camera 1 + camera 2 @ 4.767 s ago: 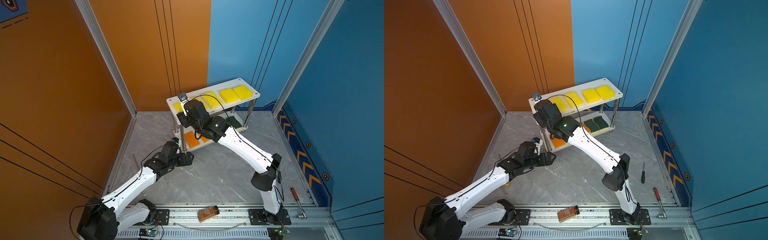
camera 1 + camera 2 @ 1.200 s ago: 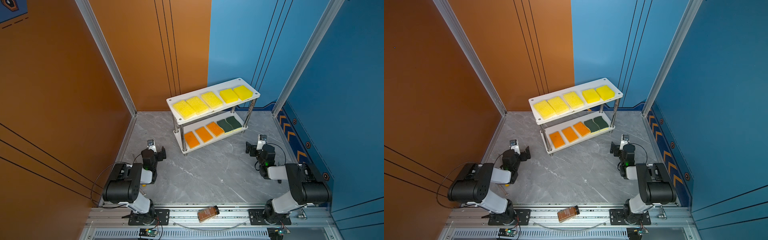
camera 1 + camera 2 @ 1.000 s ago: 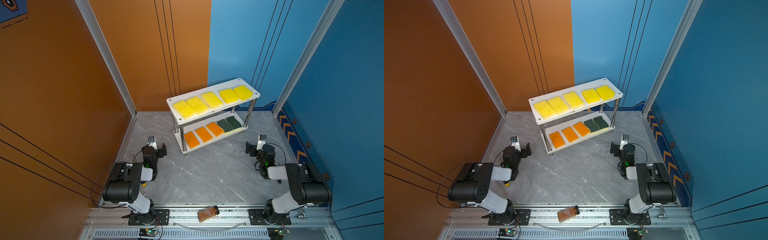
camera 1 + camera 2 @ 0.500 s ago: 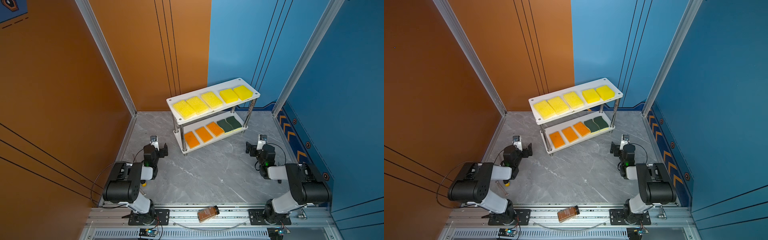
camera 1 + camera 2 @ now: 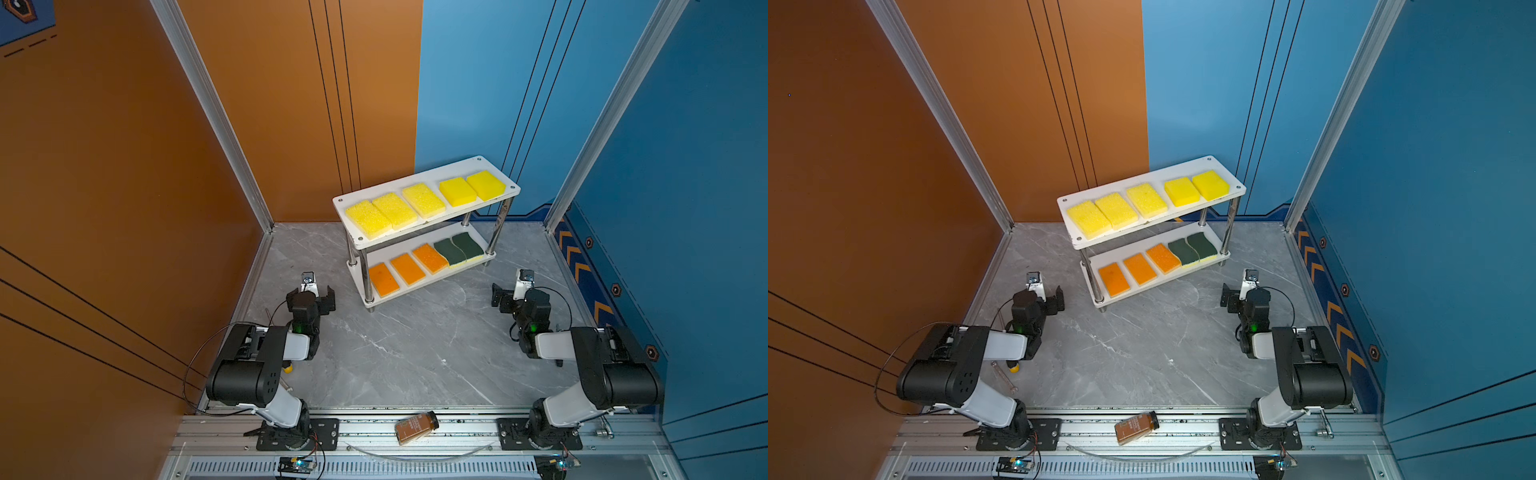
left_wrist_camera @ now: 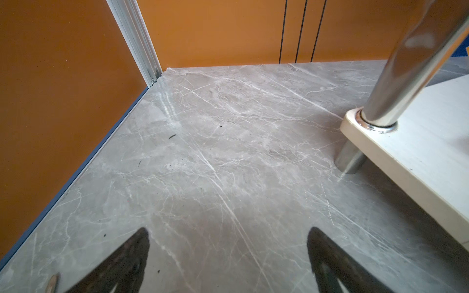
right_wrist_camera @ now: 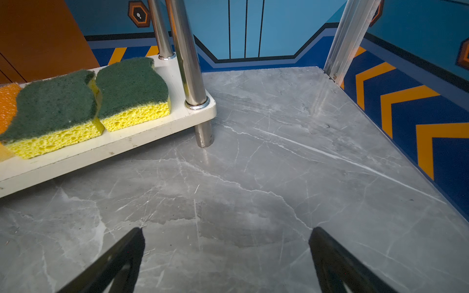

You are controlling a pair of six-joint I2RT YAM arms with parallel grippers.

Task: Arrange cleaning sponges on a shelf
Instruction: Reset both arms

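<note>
**Sponges in two rows on the shelf, both tools spread wide**

The shelf point(image 5: 348, 220) stands toward the back of the grey marbled tabletop point(image 5: 395, 353), set at a slant to the walls. On its upper board point(image 5: 1167, 175) five yellow sponges point(image 5: 423, 200) lie flat in a single row. The three nearer the left arm sit close together, then comes a narrow gap, then the last two side by side.

On the lower board point(image 7: 142, 138) three orange sponges point(image 5: 407, 269) lie in a row with slim strips of white between them. Two green-topped sponges point(image 5: 459, 249) follow at the end nearer the right arm. They press against each other, dark scouring side up, with yellow foam showing beneath in the right wrist view. The last orange one lies just beside the first green-topped one.

Both arms are folded back close to their bases, one on each side in front of the shelf. The left tool point(image 6: 228, 229) has its jaws wide apart over bare tabletop, near a chrome leg point(image 6: 411, 63) at that end of the shelf. The right tool point(image 7: 225, 229) also has its jaws wide apart, with only tabletop between them, near the opposite end of the lower board. Neither touches the shelf.

A brown bottle point(image 5: 417, 427) lies on its side on the metal rail point(image 5: 465, 430) between the two arm bases.
</note>
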